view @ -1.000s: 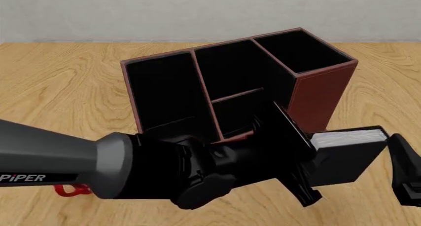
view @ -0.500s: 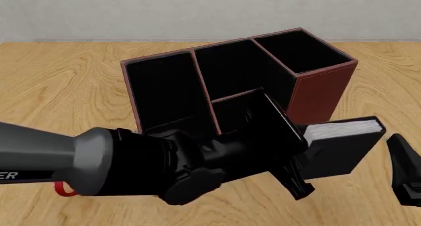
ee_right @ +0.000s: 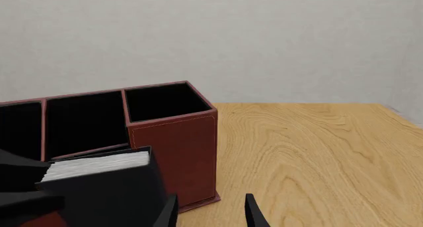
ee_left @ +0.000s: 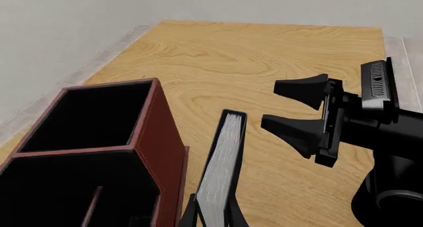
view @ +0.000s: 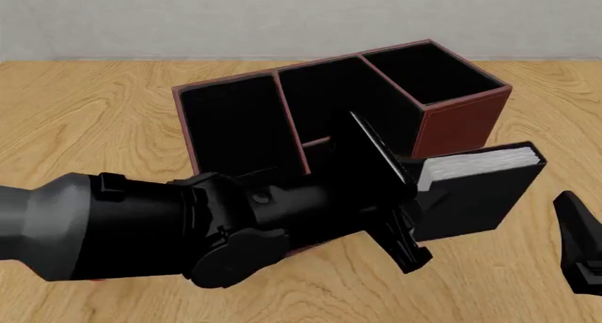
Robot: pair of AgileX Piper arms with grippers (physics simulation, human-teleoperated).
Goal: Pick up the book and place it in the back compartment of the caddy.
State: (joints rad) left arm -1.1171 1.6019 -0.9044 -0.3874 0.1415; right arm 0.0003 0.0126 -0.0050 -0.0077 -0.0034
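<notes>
1. the left arm reaches low across the front of the caddy (view: 235, 118), its left gripper (view: 400, 189) clamped on the book (view: 475, 189)
2. the book is held off the table (view: 94, 111), page edges up, just beside the caddy's raised end
3. the right gripper (ee_left: 290, 108) hangs near the book, apart from it, jaws spread wide and holding nothing
</notes>
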